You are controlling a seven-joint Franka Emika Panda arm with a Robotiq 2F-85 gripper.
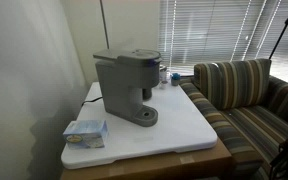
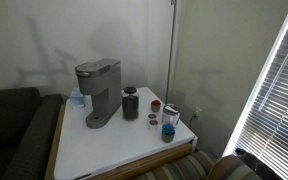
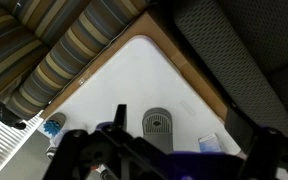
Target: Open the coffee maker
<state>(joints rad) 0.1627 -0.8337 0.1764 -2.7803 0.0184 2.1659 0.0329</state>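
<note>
- Now, your fingers (image 3: 72,152) show in the wrist view, along its lower edge. They stand wide apart with nothing held between them.
- Just ahead of the fingers, in line with the gap between them, lies the round drip base (image 3: 157,124) of the coffee maker. The fingers do not touch the machine.
- In an exterior view the coffee maker (image 1: 124,85) stands upright on the white table (image 1: 189,125), with its rounded lid down on the head.
- Farther ahead of the fingers the table narrows to a wood-edged corner. A striped couch (image 3: 54,45) runs along one edge and a dark couch (image 3: 239,50) along the other.
- Out past one finger sits a small pot with a spiky blue top (image 3: 52,126), and close by the other finger lies a pale blue packet (image 3: 208,145).
- In an exterior view a dark lidded jar (image 2: 130,103) stands just beside the coffee maker (image 2: 97,90), apart from it.
</note>
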